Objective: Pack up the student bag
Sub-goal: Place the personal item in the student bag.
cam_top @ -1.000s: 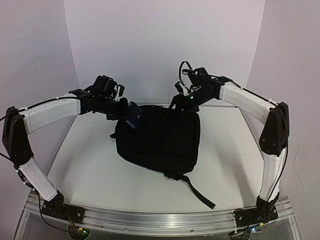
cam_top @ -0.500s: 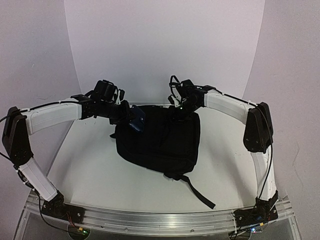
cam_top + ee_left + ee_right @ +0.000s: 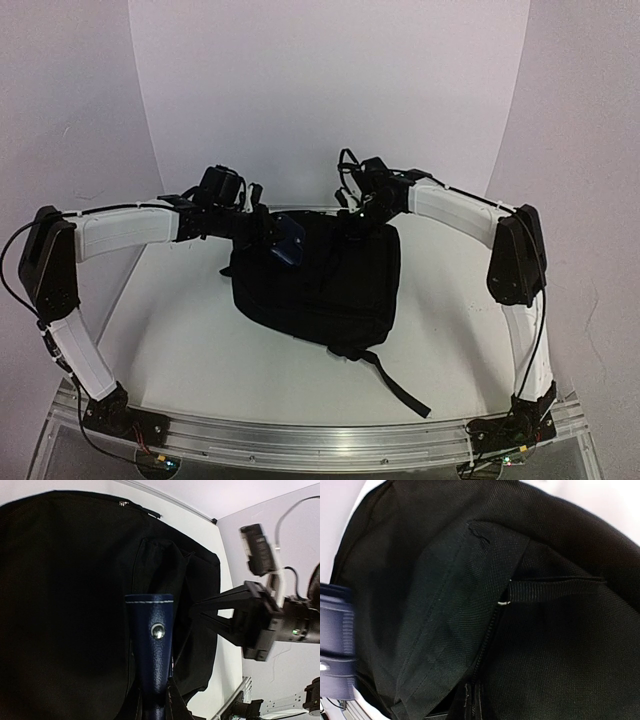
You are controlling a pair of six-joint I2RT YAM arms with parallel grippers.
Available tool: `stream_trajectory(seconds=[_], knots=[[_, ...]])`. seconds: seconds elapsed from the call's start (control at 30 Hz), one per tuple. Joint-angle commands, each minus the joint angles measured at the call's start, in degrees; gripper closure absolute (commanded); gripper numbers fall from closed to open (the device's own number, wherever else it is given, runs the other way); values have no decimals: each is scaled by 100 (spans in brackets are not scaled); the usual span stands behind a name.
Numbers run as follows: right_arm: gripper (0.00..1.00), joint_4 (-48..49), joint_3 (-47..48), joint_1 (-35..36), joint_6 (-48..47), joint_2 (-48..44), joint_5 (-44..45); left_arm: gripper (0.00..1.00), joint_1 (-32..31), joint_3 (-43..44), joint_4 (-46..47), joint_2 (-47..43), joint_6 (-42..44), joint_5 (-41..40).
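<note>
since the dark-blue pouch (image 3: 288,243) is over the student bag (image 3: 320,285) but not yet in it, packing looks barely begun: nothing visibly inside, insertion and zip-up left. bag lies flat mid-table (image 3: 180,340), top toward the far edge, one strap (image 3: 395,385) trailing toward the near edge. left gripper (image 3: 265,235) is nearly closed, clamped on the pouch. right gripper (image 3: 352,222) is fully closed at the bag's top, by the look of it pinching a fabric flap to lift the mouth. top view gives the layout, but the opening is lost in black. left wrist cam shows the pouch's snap (image 3: 158,631) and its tip aimed at a raised fold. right wrist cam shows the zip line (image 3: 485,645) and a webbing loop (image 3: 555,590), w/ its own fingertips at the bottom edge.
</note>
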Motion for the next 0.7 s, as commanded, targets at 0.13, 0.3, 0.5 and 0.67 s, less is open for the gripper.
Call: stream_trajectory(seconds=[0.13,0.3,0.5,0.67], knots=[[100,-60,-95,-29,-240,-1034,-217,100,12,770,1447,921,-155,1024],[100,-83,-261,-28,-348,-1157,-294,100,9,916,2153,1374,-277,1806],[100,-67,-268,-33,-404,-1158,-347,100,-39,1289,2170,1742,-202,2591],[100,-78,-115,-95,-366,-1110,-368,100,-140,830,2294,1551,-301,3073]])
